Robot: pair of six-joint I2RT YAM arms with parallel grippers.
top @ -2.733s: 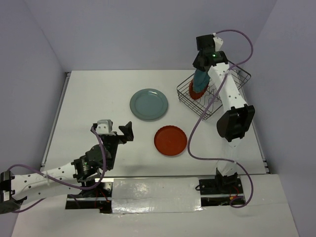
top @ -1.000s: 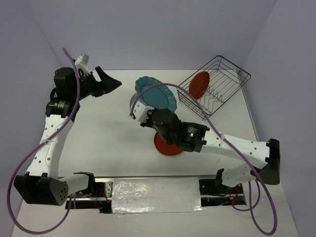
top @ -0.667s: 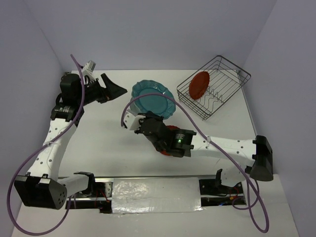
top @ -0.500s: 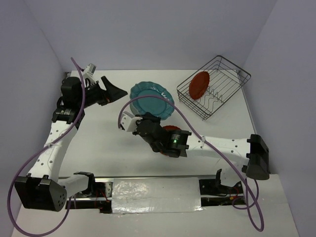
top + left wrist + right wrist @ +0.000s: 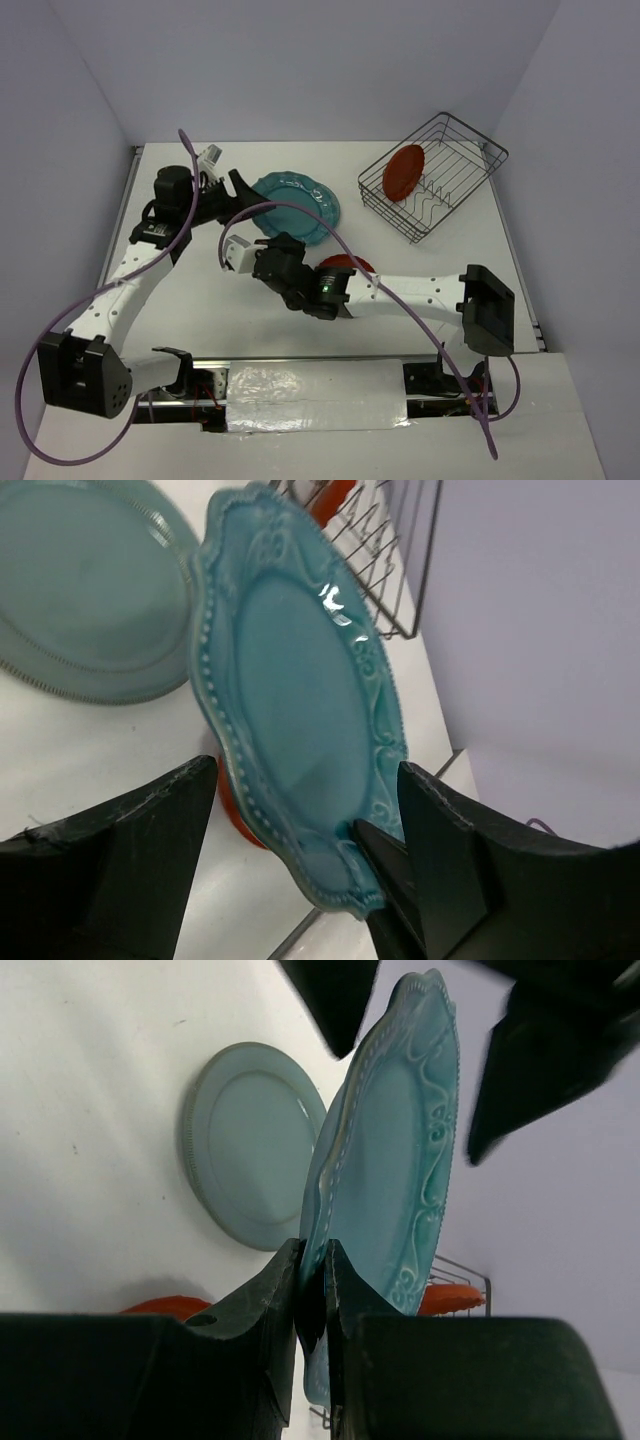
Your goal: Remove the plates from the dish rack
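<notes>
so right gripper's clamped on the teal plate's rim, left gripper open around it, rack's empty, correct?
The rack isn't empty: the top view shows one red-orange plate standing in the dish rack. The rest is right: the right gripper is shut on the teal plate at its rim, and the left gripper is open around it.

Bare table point(image 5: 215, 320) open along left side and near edge. Mid-table blocked by teal plate point(image 5: 296, 205) held nearly flat, grey plate point(image 5: 80, 600) behind it, flat red plate point(image 5: 345, 264) under right arm point(image 5: 400, 290). Teal rim between left gripper's point(image 5: 305, 768) spread fingers. Free slots in rack point(image 5: 385, 205) beside upright red plate point(image 5: 404, 170).
</notes>
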